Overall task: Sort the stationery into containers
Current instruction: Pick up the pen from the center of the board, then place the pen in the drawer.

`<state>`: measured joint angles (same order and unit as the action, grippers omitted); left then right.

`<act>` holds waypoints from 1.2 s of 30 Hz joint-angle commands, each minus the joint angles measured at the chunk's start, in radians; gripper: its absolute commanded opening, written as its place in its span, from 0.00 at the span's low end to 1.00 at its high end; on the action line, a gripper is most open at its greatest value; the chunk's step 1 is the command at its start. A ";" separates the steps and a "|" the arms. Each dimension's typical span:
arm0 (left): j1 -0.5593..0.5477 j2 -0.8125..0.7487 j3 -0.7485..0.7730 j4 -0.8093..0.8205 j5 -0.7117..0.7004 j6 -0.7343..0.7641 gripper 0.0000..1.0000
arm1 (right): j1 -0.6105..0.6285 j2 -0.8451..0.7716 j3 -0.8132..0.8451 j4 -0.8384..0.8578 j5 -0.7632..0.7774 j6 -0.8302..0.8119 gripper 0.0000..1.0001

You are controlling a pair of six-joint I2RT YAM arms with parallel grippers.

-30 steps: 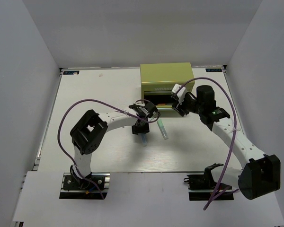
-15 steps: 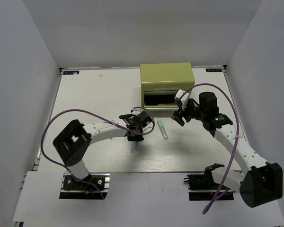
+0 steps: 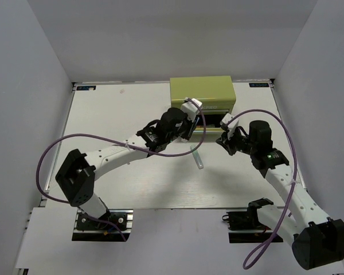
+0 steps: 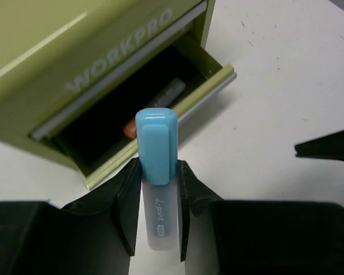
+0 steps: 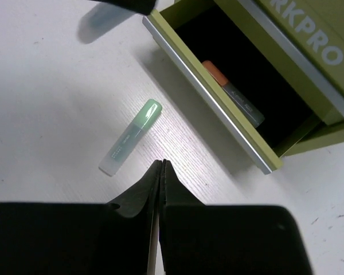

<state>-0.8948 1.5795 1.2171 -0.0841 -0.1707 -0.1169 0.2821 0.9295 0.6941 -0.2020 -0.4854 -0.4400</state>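
My left gripper [image 3: 191,116] [image 4: 157,171] is shut on the blue-capped clear marker [image 4: 156,150], which it holds just in front of the olive-green chest [image 3: 202,91]. The chest's lower drawer [image 4: 171,117] stands open. An orange-capped marker [image 5: 231,93] lies inside it. The green-capped marker [image 3: 197,156] [image 5: 130,137] lies on the table in front of the drawer. To the right of the drawer, my right gripper [image 3: 225,131] [image 5: 162,164] is shut and empty above the table beside the green marker.
The table is a white board [image 3: 103,114] walled by grey panels on the left, right and back. The chest stands at the back centre. Purple cables [image 3: 74,140] loop over both arms.
My left arm lifted the blue marker off the middle of the table and carried it back to the open drawer. My right gripper drew away from the drawer and shut.
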 commanded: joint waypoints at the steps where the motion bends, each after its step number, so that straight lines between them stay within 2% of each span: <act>1: 0.008 0.045 0.036 0.197 0.042 0.294 0.04 | -0.014 -0.043 -0.025 0.023 0.013 0.041 0.00; 4: 0.017 0.111 0.082 0.297 0.063 0.415 0.04 | -0.015 -0.067 -0.045 0.016 0.027 0.043 0.00; 8: 0.028 0.207 0.183 0.342 0.063 0.482 0.04 | -0.030 -0.086 -0.067 0.007 0.038 0.043 0.00; 13: 0.037 0.292 0.202 0.432 -0.006 0.507 0.06 | -0.038 -0.113 -0.080 0.006 0.038 0.047 0.00; 19: 0.037 0.375 0.226 0.442 -0.056 0.507 0.11 | -0.050 -0.130 -0.090 0.000 0.041 0.052 0.04; 20: 0.037 0.384 0.226 0.455 -0.078 0.507 0.16 | -0.050 -0.127 -0.096 -0.002 0.041 0.053 0.06; 22: 0.037 0.384 0.205 0.486 -0.090 0.507 0.20 | -0.054 -0.133 -0.103 0.006 0.039 0.057 0.06; 24: 0.037 0.384 0.205 0.497 -0.102 0.507 0.35 | -0.058 -0.130 -0.110 0.001 0.034 0.060 0.09; 25: 0.037 0.384 0.205 0.497 -0.102 0.507 0.48 | -0.060 -0.133 -0.111 0.001 0.034 0.058 0.10; 26: 0.037 0.384 0.205 0.497 -0.102 0.507 0.55 | -0.058 -0.130 -0.114 0.004 0.033 0.057 0.15; 28: 0.037 0.384 0.214 0.497 -0.115 0.497 0.62 | -0.060 -0.129 -0.117 0.000 0.027 0.052 0.27; 29: 0.037 0.370 0.214 0.497 -0.115 0.488 0.65 | -0.060 -0.121 -0.119 -0.005 0.007 0.041 0.40; 30: 0.037 0.360 0.214 0.506 -0.115 0.488 0.67 | -0.063 -0.115 -0.116 -0.005 0.001 0.038 0.45; 32: 0.025 0.335 0.214 0.506 -0.141 0.479 0.78 | -0.063 -0.097 -0.111 -0.017 -0.050 0.023 0.53; 35: 0.013 0.254 0.214 0.452 -0.130 0.427 0.89 | -0.060 -0.064 -0.107 -0.030 -0.113 0.009 0.57; 36: 0.013 0.225 0.194 0.429 -0.130 0.357 0.92 | -0.058 -0.055 -0.105 -0.031 -0.123 0.004 0.57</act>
<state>-0.8978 1.9648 1.4113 0.3347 -0.2535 0.3332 0.2245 0.8497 0.5777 -0.2237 -0.5262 -0.4152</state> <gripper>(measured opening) 0.901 0.562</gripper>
